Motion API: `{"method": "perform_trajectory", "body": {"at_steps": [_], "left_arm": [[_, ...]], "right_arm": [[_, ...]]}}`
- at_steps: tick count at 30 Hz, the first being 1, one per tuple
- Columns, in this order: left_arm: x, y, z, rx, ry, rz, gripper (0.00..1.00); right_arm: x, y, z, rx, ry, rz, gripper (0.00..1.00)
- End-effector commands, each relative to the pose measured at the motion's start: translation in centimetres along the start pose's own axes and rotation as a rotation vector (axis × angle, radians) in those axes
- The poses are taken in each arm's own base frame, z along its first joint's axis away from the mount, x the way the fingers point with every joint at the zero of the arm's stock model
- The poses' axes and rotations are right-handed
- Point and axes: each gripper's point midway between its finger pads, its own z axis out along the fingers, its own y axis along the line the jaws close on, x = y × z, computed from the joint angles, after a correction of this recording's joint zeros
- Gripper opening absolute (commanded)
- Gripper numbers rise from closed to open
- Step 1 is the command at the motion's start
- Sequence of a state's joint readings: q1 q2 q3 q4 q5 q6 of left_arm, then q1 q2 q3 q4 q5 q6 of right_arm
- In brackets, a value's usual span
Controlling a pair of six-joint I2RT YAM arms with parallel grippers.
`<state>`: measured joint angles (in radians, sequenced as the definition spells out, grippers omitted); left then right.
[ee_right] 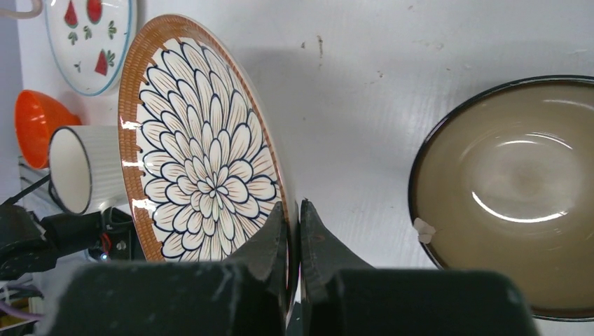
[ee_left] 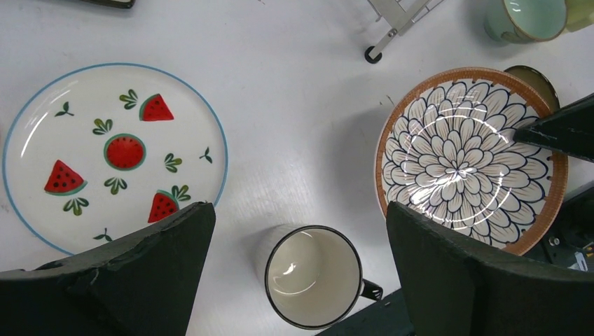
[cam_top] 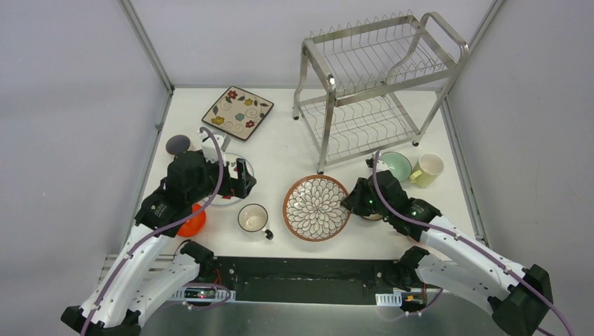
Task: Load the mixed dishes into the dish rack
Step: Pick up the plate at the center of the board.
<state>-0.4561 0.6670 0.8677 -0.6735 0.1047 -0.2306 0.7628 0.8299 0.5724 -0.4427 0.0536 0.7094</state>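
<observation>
Loaded into dish rack: none, seemingly; held above counter: petal plate, rim pinched in closed right hand; on counter before or beside rack: square plate, watermelon plate, bowls, cups; left hand spread wide, empty.

Plain pale grey walls on left, back and right. Slanted silver aluminium posts at back corners. Flat white table, faint scuffs. Black strip along near edge, brushed metal sheet below. Soft, even light.
</observation>
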Motion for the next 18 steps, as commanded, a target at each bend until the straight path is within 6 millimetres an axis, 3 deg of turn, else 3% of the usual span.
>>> {"method": "perform_trajectory", "body": {"at_steps": [1,18], "left_arm": [[-1.3,-1.5,0.1,0.065,-0.009,-0.03,0.98],[0.0,-5.6,0.5,0.247,0.121,-0.235,0.94]], "right_arm": [[-5.7,8.0,-3.9,-0.294,-0.137,0.06,0.0],[-8.1,12.0,-7.1,-0.454,-0.186,0.073,0.0]]}}
